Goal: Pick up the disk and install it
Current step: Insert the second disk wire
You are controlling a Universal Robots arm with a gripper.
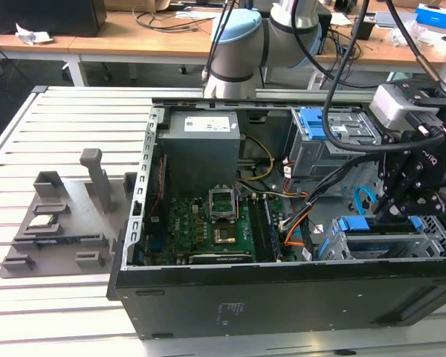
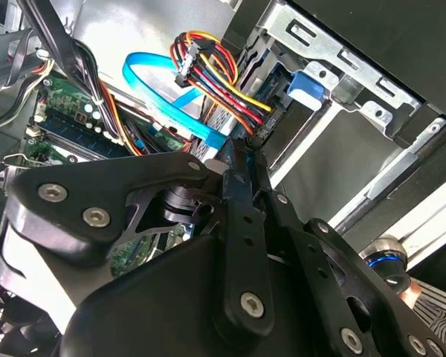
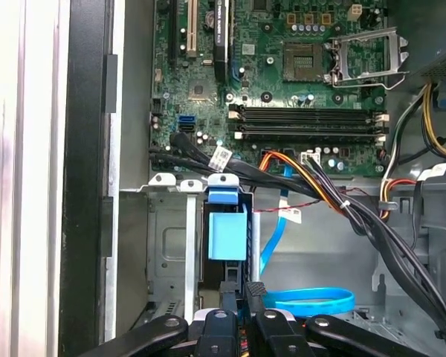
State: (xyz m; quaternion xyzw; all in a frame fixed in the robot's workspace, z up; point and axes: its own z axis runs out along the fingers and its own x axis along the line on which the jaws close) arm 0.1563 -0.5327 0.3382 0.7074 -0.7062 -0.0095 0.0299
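The tool point(image 1: 390, 212) reaches down into the drive cage point(image 1: 390, 242), fingers together.

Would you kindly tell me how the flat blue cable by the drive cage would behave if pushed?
Probably floppy: the flat blue cable lies in a loose loop. Likely light, since it looks thin and ribbon-like. Being flat, it should not roll.
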